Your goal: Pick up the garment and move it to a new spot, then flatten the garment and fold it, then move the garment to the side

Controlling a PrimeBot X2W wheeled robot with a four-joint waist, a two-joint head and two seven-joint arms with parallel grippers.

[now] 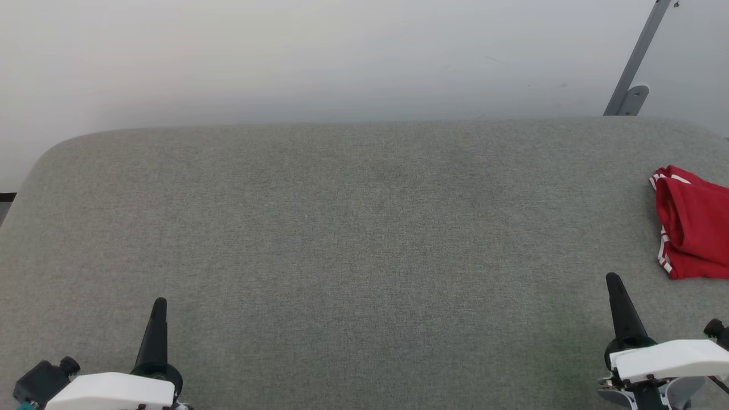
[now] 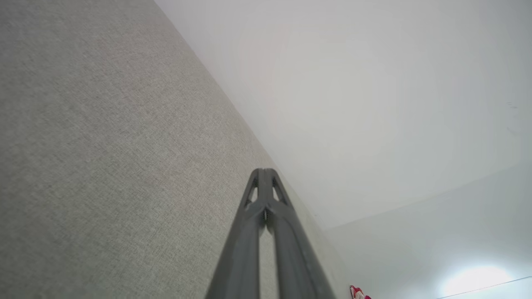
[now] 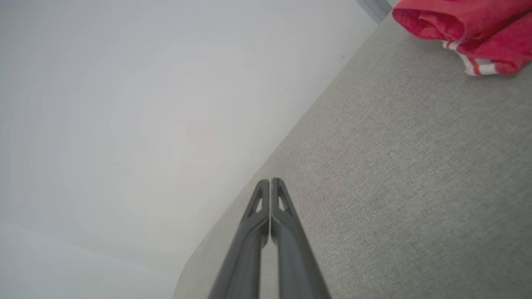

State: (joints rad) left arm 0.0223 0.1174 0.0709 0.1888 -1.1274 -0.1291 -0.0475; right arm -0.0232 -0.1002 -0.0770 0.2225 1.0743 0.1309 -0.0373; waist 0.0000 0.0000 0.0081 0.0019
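Note:
The garment (image 1: 695, 230), a red shirt with red-and-white striped trim, lies folded in a compact bundle at the far right edge of the grey table (image 1: 364, 239), partly cut off by the frame. It also appears in the right wrist view's top right corner as a red roll (image 3: 461, 20), and as a tiny red patch (image 2: 358, 293) in the left wrist view. My left gripper (image 1: 159, 303) rests shut at the lower left, holding nothing. My right gripper (image 1: 612, 279) is shut and empty at the lower right, a short way in front of the garment and apart from it.
A pale wall (image 1: 285, 57) runs behind the table's far edge. A grey metal bracket (image 1: 635, 74) leans against it at the upper right. The table's left corner (image 1: 51, 154) is rounded.

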